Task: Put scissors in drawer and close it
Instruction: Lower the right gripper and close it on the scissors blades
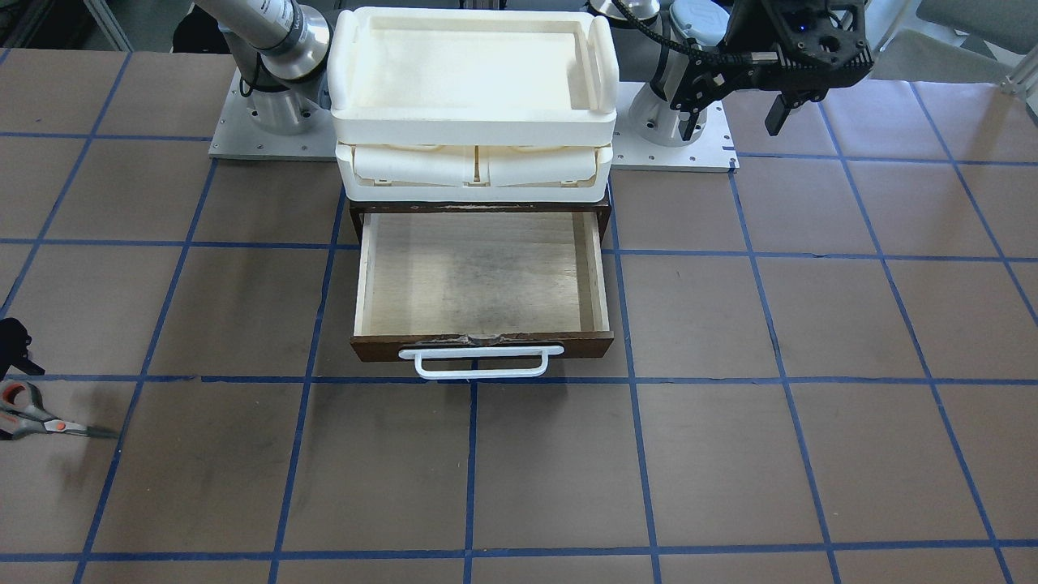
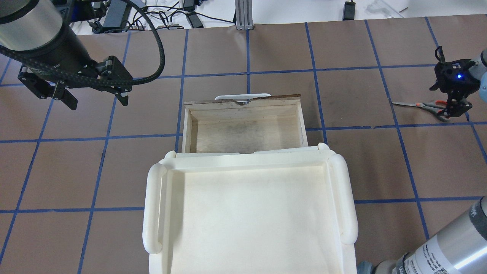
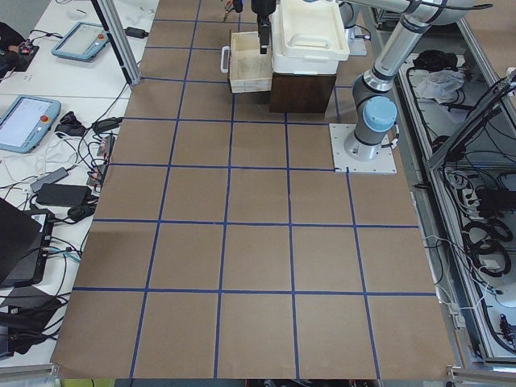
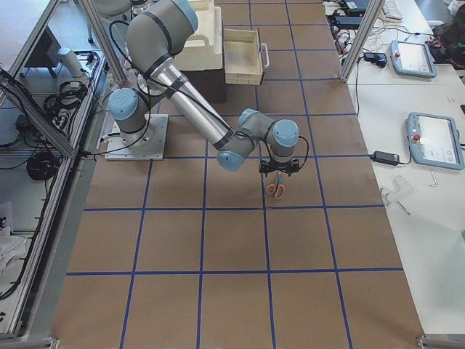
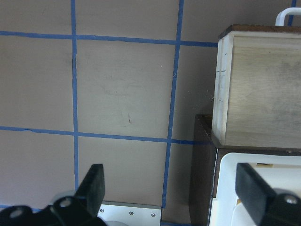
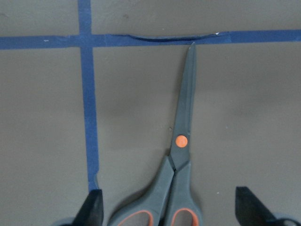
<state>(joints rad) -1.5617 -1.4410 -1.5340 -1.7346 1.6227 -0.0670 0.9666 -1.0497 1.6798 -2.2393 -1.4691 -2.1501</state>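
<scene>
The right end effector [image 6: 171,207] is held spread wide, low over the bench [image 1: 730,405]. One finger [image 6: 94,209] is seen at 7 o'clock in the right wrist view and the other at 5 o'clock. The handles of the scissors [image 6: 181,141] are seen between the two fingers, and no finger is seen to touch them. The scissors are laid flat on the bench and are shut. In that view the blades are pointed to 12 o'clock, with the tip just short of a blue tape line [image 6: 150,39].

In the overhead view the scissors [image 2: 426,106] are found at 3 o'clock from the drawer [image 2: 243,102], well apart from it, with the blades pointed to 9 o'clock.

The left end effector [image 2: 97,99] is also held spread wide, and nothing is gripped by it. It is held up above the bench, at 9 o'clock from the drawer in the overhead view.

The drawer [image 1: 482,345] is pulled out of a dark brown cabinet [image 1: 357,219], and its pale wood floor is shown. A white bar handle [image 1: 480,361] is fixed to its dark front. A cream-white tray unit [image 1: 474,122] is set on top of the cabinet.
</scene>
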